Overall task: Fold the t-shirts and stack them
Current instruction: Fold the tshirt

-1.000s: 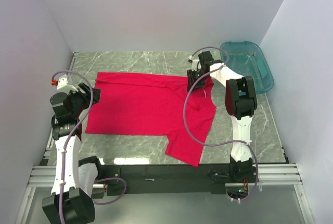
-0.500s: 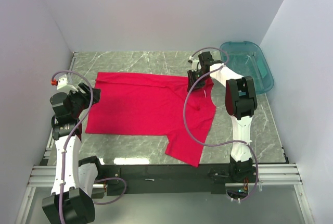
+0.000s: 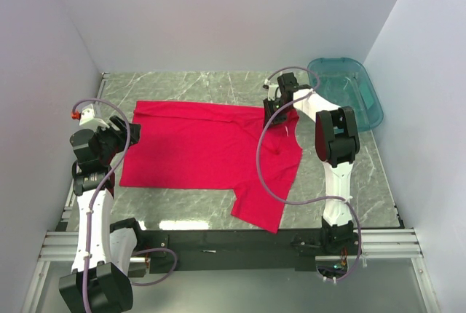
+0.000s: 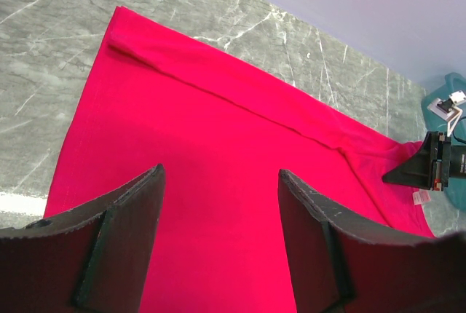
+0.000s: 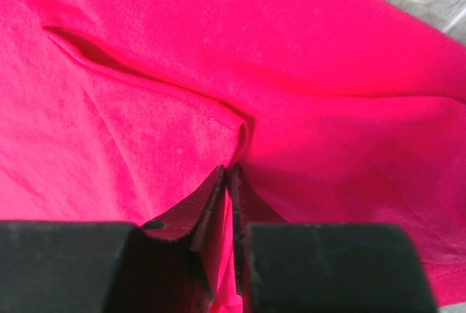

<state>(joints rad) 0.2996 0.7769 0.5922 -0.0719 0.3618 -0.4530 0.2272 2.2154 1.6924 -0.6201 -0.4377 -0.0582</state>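
Top external: red tee (image 3: pixel 196 149) spread flat, right tool (image 5: pixel 231 180) pinching its fold.

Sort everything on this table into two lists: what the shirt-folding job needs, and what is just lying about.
Belongs to the job:
red t-shirt, spread out
right gripper, pinching a fold of it
left gripper, open over its left side

Just lying about:
teal tub, far right corner, apart from the shirt
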